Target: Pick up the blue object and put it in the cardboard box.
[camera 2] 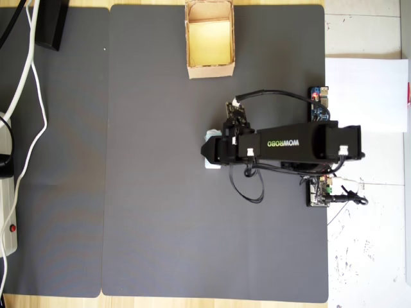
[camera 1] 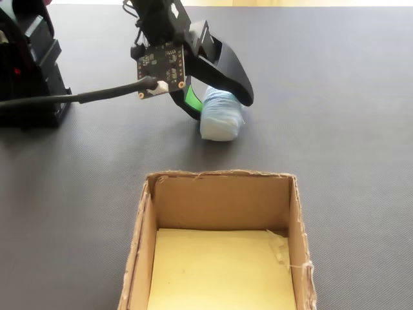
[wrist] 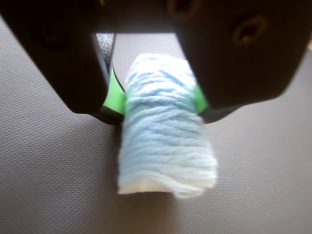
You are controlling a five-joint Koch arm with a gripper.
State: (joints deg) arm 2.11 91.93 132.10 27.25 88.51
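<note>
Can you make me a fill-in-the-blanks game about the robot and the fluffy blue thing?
1. The pincer has its jaws on both sides of the ____ object.
2. The pads inside the pincer's jaws are colored ____.
3. The cardboard box has ____ inside it so far.
4. The box sits on a dark ____ mat.

Missing words: blue; green; nothing; gray

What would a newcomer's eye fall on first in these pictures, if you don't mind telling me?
Probably the pale blue yarn bundle, filling the wrist view, with the gripper closed on its sides by green-padded jaws while it is held just above the dark grey mat. Next, the open cardboard box with its yellow floor, empty, nearest the camera in the fixed view.
</note>
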